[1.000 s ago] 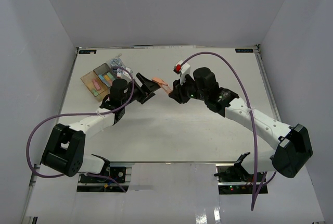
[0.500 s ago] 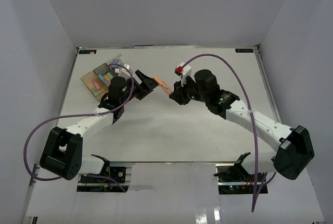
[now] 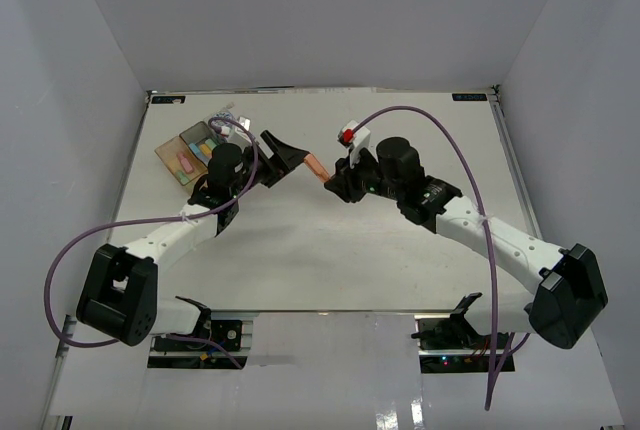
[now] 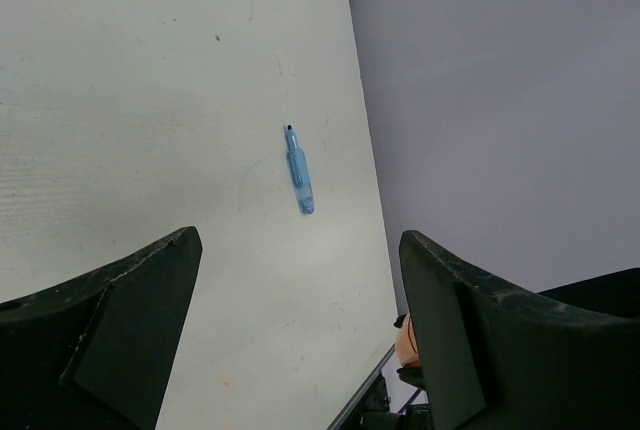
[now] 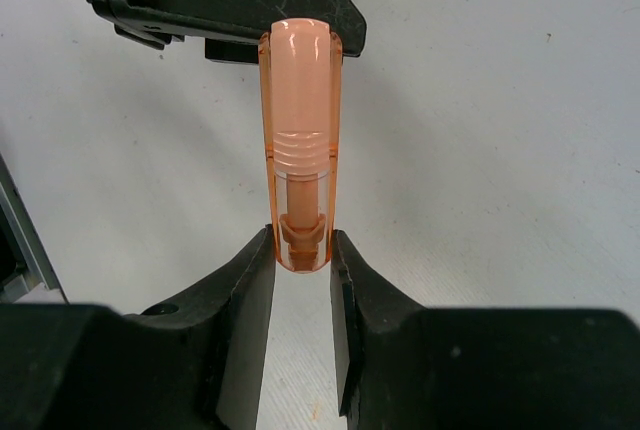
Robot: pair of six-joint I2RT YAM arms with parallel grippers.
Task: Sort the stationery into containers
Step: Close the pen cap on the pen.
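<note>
Tabletop [image 3: 330, 260]: white, matte, faint scuffs; glossy strip along near edge. Enclosure walls [image 3: 320, 20] plain pale grey on 3 sides. Black tags at far corners, 11 o'clock [image 3: 167, 99] and 1 o'clock [image 3: 470, 97].

Bins [image 3: 195, 150] at approx. 10 o'clock on tabletop, with pink and yellow sticks inside.

R end effector [image 5: 300, 250]: clamped on orange stick [image 5: 300, 150] at its cap end, held above tabletop near centre, pointing to 10 o'clock.

L end effector [image 4: 300, 330]: fingers wide apart, nothing between them. Stick's free end reaches one L finger [image 3: 283, 157]; contact not confirmable.

Blue stick [image 4: 298, 170] lies flat on tabletop near a wall edge, L wrist view only.

Purple cables [image 3: 440, 125] loop over both arms.
</note>
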